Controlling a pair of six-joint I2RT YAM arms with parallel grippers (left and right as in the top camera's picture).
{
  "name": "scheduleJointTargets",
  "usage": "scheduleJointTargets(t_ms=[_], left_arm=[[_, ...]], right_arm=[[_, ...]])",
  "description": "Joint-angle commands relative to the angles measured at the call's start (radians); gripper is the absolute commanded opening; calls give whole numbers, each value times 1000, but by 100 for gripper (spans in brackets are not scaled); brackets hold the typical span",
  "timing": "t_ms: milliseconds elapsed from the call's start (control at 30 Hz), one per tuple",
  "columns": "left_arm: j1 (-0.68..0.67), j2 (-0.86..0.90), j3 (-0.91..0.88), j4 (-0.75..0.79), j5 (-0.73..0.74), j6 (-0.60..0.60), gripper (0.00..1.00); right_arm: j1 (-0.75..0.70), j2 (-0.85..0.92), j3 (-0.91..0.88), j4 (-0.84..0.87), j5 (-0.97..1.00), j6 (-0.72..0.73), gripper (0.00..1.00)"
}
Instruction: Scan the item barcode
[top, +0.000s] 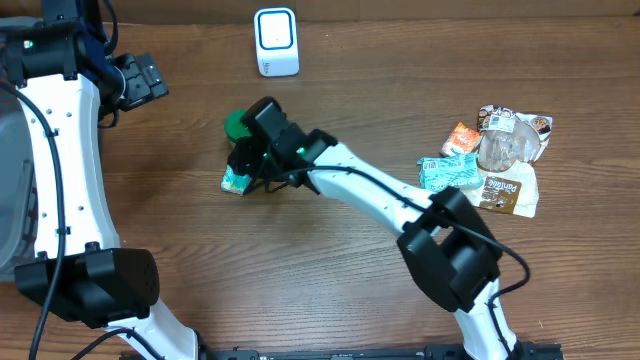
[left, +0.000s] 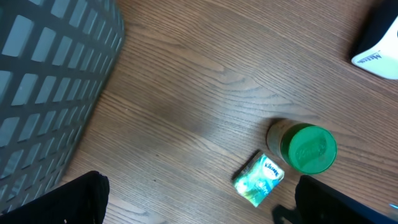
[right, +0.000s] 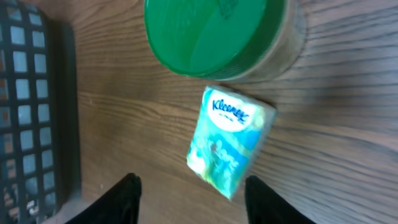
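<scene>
A small teal Kleenex tissue pack (top: 236, 182) lies flat on the wooden table, just in front of a jar with a green lid (top: 238, 125). My right gripper (top: 247, 160) hangs right over the pack. In the right wrist view the pack (right: 230, 140) reaches down between the two dark fingertips, and my right gripper (right: 196, 190) stands open around its lower end without touching it. My left gripper (left: 199, 205) is wide open above bare wood, with the pack (left: 259, 178) well off to the right. The white barcode scanner (top: 276, 42) stands at the table's back edge.
A grey mesh basket (left: 50, 81) sits at the far left. A pile of snack packets and a crumpled clear cup (top: 495, 160) lies at the right. The scanner's corner (left: 379, 50) shows at the upper right of the left wrist view.
</scene>
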Motion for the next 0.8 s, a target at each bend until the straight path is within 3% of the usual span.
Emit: scheduleJointTargets(t_ms=[0,500,767], left_arm=[[-4,7,4,0,-5,3,100],[-9,7,4,0,-5,3,100],[-9,7,4,0,-5,3,100]], right_arm=[[20,37,5,39,117,70,45],[58,135,5,57,121,97,43],[63,145,5,52,129,93,33]])
